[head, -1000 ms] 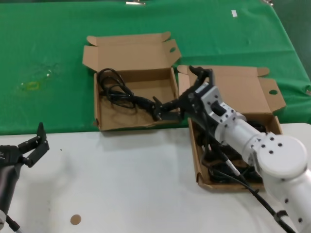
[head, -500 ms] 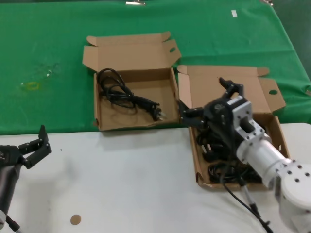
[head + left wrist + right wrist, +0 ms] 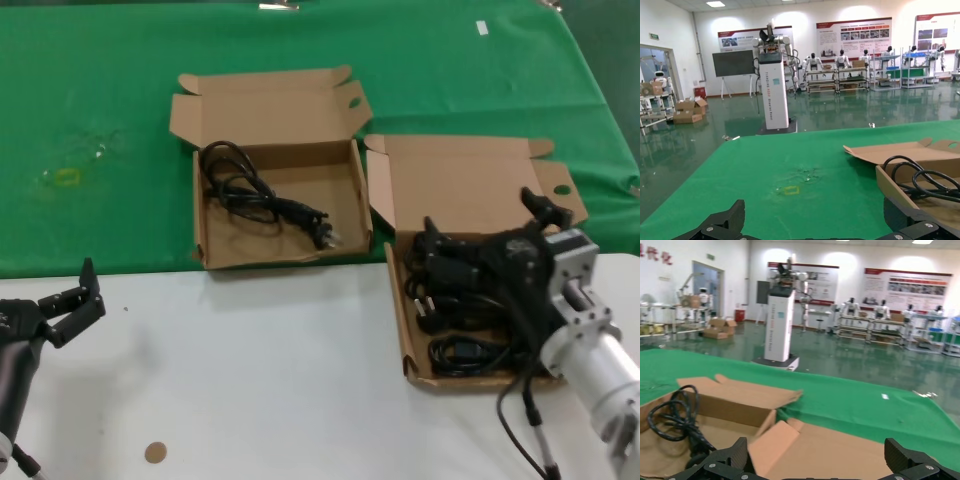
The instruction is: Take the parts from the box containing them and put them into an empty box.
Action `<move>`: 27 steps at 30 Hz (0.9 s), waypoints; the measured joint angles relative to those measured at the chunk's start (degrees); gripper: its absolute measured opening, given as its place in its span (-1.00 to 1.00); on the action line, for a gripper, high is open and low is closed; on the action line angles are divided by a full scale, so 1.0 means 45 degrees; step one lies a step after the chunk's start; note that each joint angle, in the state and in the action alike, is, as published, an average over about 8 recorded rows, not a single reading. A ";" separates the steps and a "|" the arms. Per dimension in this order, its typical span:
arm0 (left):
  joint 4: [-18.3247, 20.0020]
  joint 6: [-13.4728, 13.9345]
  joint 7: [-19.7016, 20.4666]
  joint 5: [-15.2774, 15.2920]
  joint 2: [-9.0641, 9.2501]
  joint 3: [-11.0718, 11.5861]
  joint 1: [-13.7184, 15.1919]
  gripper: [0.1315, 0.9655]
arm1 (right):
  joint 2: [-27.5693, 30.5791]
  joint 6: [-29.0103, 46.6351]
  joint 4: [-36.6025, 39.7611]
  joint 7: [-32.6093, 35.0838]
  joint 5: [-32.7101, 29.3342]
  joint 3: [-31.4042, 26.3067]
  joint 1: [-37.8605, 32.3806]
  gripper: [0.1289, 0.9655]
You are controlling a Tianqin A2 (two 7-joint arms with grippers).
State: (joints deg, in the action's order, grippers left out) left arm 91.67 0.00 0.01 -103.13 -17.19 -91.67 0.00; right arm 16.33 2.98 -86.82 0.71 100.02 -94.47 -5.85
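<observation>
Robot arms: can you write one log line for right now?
right gripper: open, above long box | left gripper: open, parked | squarish box: one cord

- Robotics lab / demo hall, big open indoor space w/ white walls + ceiling strip lights.
- Glossy green floor [image 3: 700,145] reflects the lights, workshop-style.
- Tall white robot on a pedestal [image 3: 774,75] mid-hall; several smaller humanoid robots [image 3: 814,62] lined up by metal racks [image 3: 860,75] at the back.
- Info posters [image 3: 852,37] + display boards along far wall; dark screen on a stand [image 3: 734,64].
- Cardboard cartons [image 3: 686,111] stacked at the hall's side.
- Work station: white tabletop [image 3: 250,370] w/ green cloth [image 3: 100,120] over the far part, open cardboard boxes [image 3: 275,190] w/ black cords on it.
</observation>
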 joint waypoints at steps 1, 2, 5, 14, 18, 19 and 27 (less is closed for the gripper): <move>0.0000 0.0000 0.0000 0.0000 0.0000 0.0000 0.0000 1.00 | 0.0025 -0.0085 -0.0139 -0.0020 0.0089 0.0080 0.0168 1.00; 0.0000 0.0000 0.0000 0.0000 0.0000 0.0000 0.0000 1.00 | 0.0047 -0.0164 -0.0267 -0.0039 0.0171 0.0154 0.0322 1.00; 0.0000 0.0000 0.0000 0.0000 0.0000 0.0000 0.0000 1.00 | 0.0098 -0.0340 -0.0555 -0.0081 0.0356 0.0319 0.0668 1.00; 0.0000 0.0000 0.0000 -0.0001 0.0000 0.0000 0.0000 1.00 | 0.0127 -0.0442 -0.0721 -0.0106 0.0462 0.0415 0.0868 1.00; 0.0000 0.0000 0.0000 -0.0001 0.0000 0.0000 0.0000 1.00 | 0.0127 -0.0442 -0.0721 -0.0106 0.0462 0.0415 0.0869 1.00; 0.0000 0.0000 0.0000 -0.0001 0.0000 0.0000 0.0000 1.00 | 0.0127 -0.0442 -0.0721 -0.0106 0.0462 0.0415 0.0869 1.00; 0.0000 0.0000 0.0000 -0.0001 0.0000 0.0000 0.0000 1.00 | 0.0127 -0.0442 -0.0721 -0.0106 0.0462 0.0415 0.0869 1.00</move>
State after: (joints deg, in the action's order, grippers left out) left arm 91.67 0.00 0.00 -103.13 -17.19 -91.67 0.00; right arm 16.91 0.99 -90.07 0.23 102.10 -92.60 -1.94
